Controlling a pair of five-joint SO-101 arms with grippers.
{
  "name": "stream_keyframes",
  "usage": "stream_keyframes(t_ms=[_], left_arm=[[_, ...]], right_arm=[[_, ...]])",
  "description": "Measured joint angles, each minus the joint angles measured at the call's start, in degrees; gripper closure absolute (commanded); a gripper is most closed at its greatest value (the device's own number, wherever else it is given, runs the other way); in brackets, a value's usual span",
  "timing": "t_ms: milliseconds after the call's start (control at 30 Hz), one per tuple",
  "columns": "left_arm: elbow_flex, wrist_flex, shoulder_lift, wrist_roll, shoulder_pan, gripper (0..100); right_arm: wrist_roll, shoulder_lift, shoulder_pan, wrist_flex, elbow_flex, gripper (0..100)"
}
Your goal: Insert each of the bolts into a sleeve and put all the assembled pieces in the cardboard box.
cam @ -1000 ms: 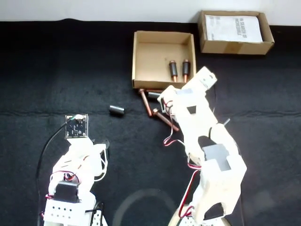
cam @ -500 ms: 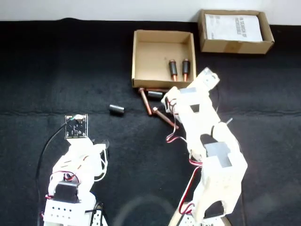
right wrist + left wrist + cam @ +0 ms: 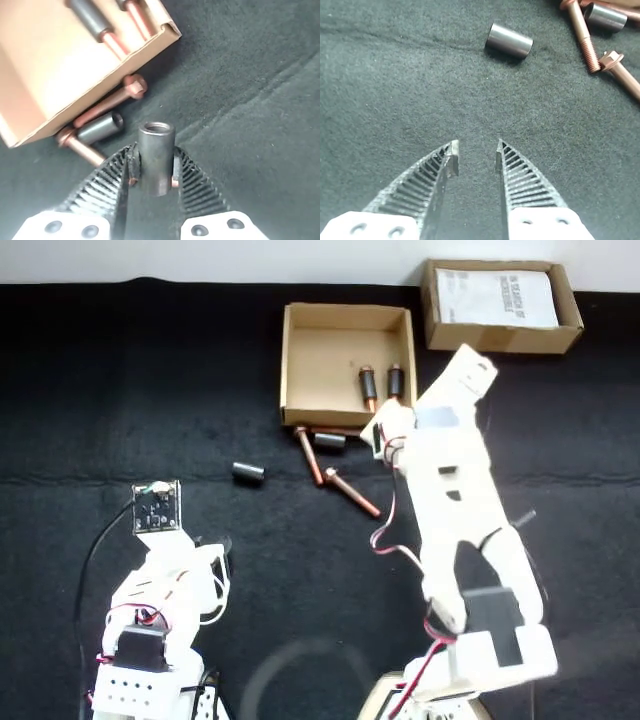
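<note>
A dark sleeve (image 3: 156, 157) stands upright, clamped in the right end effector (image 3: 153, 166), just off a front corner of the cardboard box (image 3: 320, 360). Two sleeved bolts (image 3: 368, 387) lie inside the box. Loose bolts (image 3: 308, 455) and a second sleeve (image 3: 329, 440) lie by its front wall, and a third sleeve (image 3: 248, 473) lies farther out. The left end effector (image 3: 475, 155) hangs open over the black worktop (image 3: 100, 390), well apart from the box.
</note>
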Motion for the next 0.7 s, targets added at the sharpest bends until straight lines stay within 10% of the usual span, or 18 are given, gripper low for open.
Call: stream_keyframes(t_ms=[700], left_arm=[[-0.18, 2.11, 0.00, 3.34, 0.44, 86]], right_arm=[[10.46, -35.25, 0.00, 18.90, 1.85, 99.1]])
